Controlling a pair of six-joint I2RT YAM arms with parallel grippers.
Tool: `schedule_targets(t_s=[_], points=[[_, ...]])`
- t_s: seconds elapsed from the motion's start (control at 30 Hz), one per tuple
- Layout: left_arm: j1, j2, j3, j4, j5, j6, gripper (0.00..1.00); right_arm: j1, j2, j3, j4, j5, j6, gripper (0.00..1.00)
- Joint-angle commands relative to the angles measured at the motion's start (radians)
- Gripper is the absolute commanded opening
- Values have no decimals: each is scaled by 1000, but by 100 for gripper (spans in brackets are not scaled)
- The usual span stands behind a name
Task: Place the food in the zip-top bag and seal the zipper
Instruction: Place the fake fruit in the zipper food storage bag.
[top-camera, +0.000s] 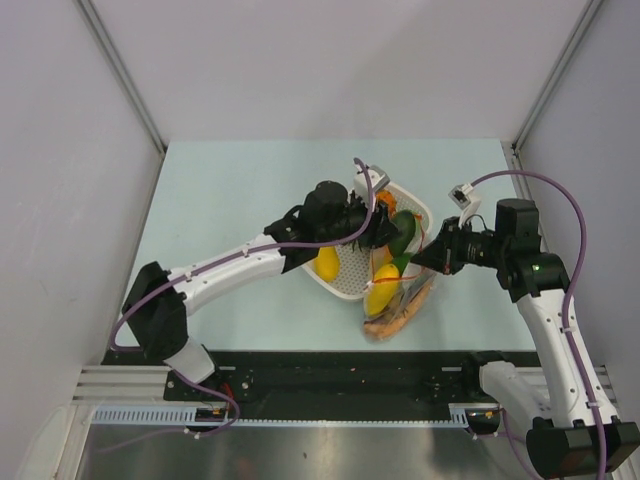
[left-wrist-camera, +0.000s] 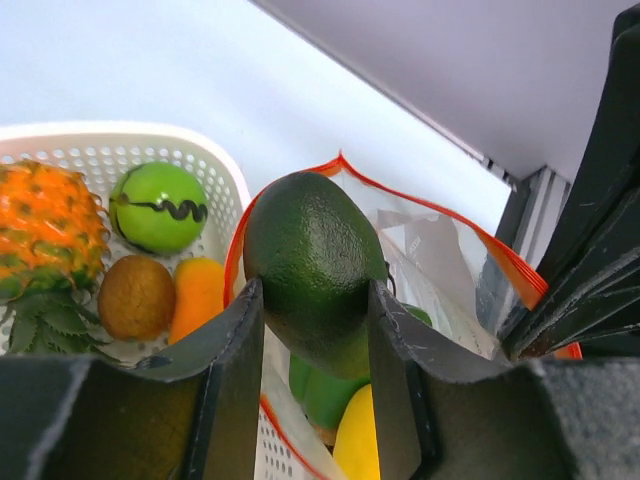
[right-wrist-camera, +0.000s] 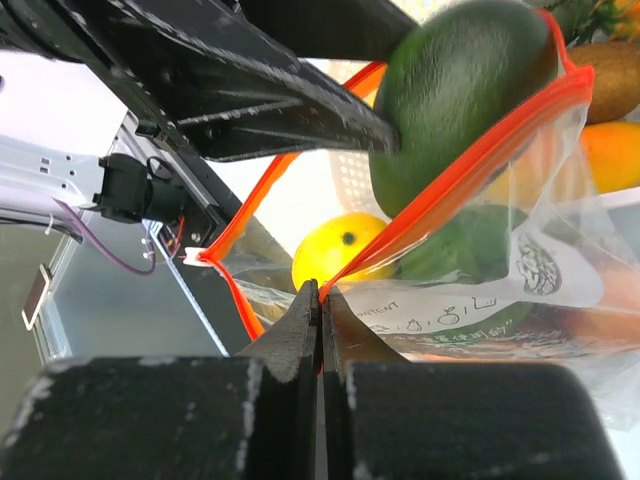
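Observation:
My left gripper (left-wrist-camera: 315, 300) is shut on a dark green avocado-like fruit (left-wrist-camera: 313, 270) and holds it right at the open mouth of the zip-top bag (right-wrist-camera: 480, 290). In the top view the fruit (top-camera: 403, 228) sits between both grippers. My right gripper (right-wrist-camera: 320, 290) is shut on the near side of the red-orange zipper (right-wrist-camera: 470, 165) and holds the mouth up and open. Inside the bag lie a yellow piece (right-wrist-camera: 335, 250), a green piece (left-wrist-camera: 325, 395) and orange pieces (top-camera: 395, 318). The bag rests on the table in front of the basket.
The white perforated basket (left-wrist-camera: 215, 165) holds a spiky orange pineapple (left-wrist-camera: 45, 225), a green apple (left-wrist-camera: 160, 205), a brown kiwi (left-wrist-camera: 135, 295), an orange piece (left-wrist-camera: 198, 295) and a yellow piece (top-camera: 327, 262). The black base rail (top-camera: 330, 370) lies close in front of the bag.

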Motion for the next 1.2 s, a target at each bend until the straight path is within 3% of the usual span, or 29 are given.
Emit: schedule_targets(t_s=[0.0,0.2,0.47,0.57,0.6,0.7,0.77,0.87,0.9,0.97,1.17], points=[[-2,-98,-126,350,-83,-53,17,5,2,7,73,-39,41,0],[-22,-115,-209,437,-117,-84,12,7,22,5,113,-48,103,0],[-88,-94,-283,580,-229,-139,13,4,51,5,182,-70,195,0],[-103,-82,-284,579,-272,-194,21,2,55,5,203,-76,225,0],[-103,-78,-281,573,-267,-224,30,2,60,4,205,-79,230,0],[-113,-86,-284,527,-263,-229,36,-2,59,5,211,-84,235,0],[-113,-100,-286,448,-198,-222,43,-5,59,7,213,-87,236,0],[-100,-146,-287,360,-113,-170,67,-11,46,5,209,-94,232,0],[-94,-167,-297,315,-109,-144,84,-15,42,7,206,-93,227,0],[-56,-237,-318,278,-88,-133,99,-21,31,7,191,-90,218,0],[80,-422,-292,82,29,-32,100,-35,8,5,174,-68,201,0]])
